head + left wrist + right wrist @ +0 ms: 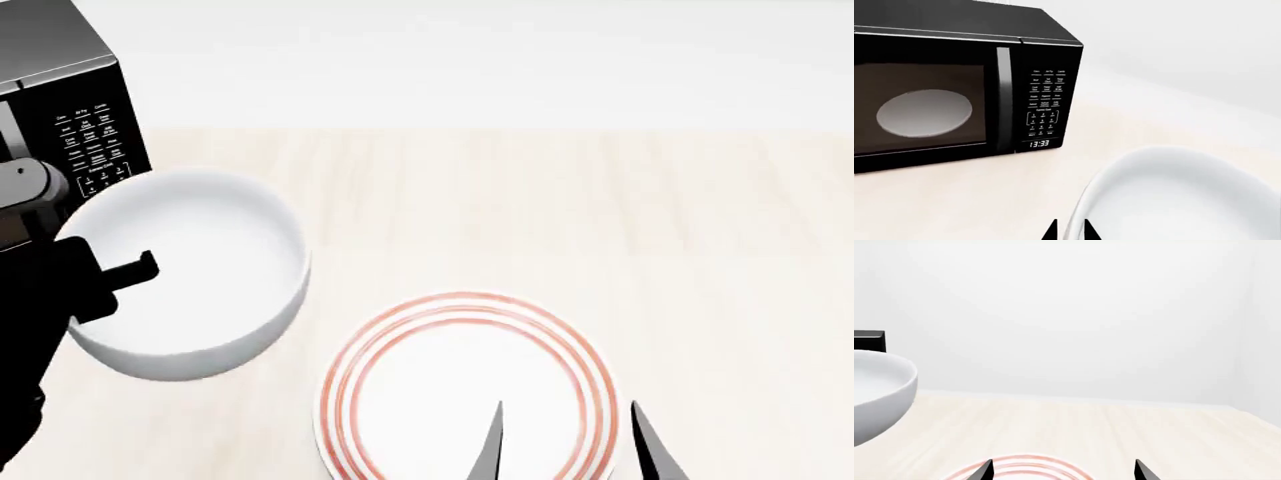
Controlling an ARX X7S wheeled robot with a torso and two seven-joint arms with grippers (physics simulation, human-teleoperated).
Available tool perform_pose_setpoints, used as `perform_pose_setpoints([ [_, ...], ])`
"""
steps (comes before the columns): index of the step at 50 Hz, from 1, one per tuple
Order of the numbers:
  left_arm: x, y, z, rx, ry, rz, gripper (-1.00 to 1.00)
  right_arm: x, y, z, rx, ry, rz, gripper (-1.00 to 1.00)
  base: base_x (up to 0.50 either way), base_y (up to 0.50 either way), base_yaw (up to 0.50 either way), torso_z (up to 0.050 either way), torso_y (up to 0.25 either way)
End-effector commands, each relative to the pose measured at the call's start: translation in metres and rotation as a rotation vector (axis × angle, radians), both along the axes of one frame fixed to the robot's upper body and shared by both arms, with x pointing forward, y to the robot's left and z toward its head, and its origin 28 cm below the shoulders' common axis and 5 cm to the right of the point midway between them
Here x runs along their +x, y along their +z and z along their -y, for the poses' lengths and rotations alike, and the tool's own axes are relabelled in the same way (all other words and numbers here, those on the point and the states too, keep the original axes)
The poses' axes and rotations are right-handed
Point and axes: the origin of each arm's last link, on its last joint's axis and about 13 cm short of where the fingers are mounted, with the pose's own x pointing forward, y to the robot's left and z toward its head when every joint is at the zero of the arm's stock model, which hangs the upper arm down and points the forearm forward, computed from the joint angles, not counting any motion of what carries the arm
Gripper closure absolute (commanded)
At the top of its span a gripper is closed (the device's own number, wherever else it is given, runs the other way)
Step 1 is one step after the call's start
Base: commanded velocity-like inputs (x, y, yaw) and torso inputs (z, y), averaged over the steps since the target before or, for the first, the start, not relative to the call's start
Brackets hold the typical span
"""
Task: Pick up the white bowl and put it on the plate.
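The white bowl (pixel 200 265) hangs tilted above the table, left of the plate (pixel 454 380), which has red rings and lies flat at the front middle. My left gripper (pixel 118 272) is shut on the bowl's left rim, one finger inside and one outside. In the left wrist view the rim passes between the two fingertips of the gripper (pixel 1069 231) and the bowl (pixel 1181 195) fills the corner. My right gripper (pixel 567 440) is open and empty above the plate's right part. The right wrist view shows the bowl (pixel 877 390), the plate (pixel 1021 466) and the open gripper (pixel 1064 471).
A black microwave (pixel 67 110) stands at the far left on the pale wooden table (pixel 601 220). Its door is shut, with a pale dish (pixel 924 112) inside and the keypad (pixel 1046 102) on its right. A white wall runs behind the table.
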Motion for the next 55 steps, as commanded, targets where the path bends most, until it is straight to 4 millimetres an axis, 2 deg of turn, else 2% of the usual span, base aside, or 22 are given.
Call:
perform_pose_setpoints([
  [1,0.01,0.018,0.028,-0.024,-0.104,0.036,1.0,0.002,0.002,0.001,-0.002,-0.011,0.019,-1.0,0.0,0.0,0.0,0.0,0.0],
  [10,0.017,0.015,0.047,-0.017,-0.136,0.024,1.0,0.002,0.0,0.0,-0.002,-0.007,0.016,-1.0,0.0,0.0,0.0,0.0,0.001],
  [18,0.023,0.024,0.067,-0.007,-0.184,0.036,1.0,0.001,0.0,-0.001,-0.002,-0.006,0.018,-1.0,0.0,0.0,0.0,0.0,0.0],
  [26,0.028,0.03,0.078,-0.017,-0.207,0.046,1.0,0.001,0.0,0.0,-0.002,-0.006,0.018,-1.0,0.0,0.0,0.0,0.0,0.001],
  [39,0.028,0.022,0.097,-0.027,-0.241,0.034,1.0,0.001,0.001,0.0,0.0,-0.007,0.018,-1.0,0.0,0.0,0.0,0.0,0.001],
  [55,0.03,0.01,0.106,-0.048,-0.26,0.019,1.0,0.002,0.0,0.0,0.001,-0.007,0.016,-1.0,0.0,0.0,0.0,0.0,0.0],
])
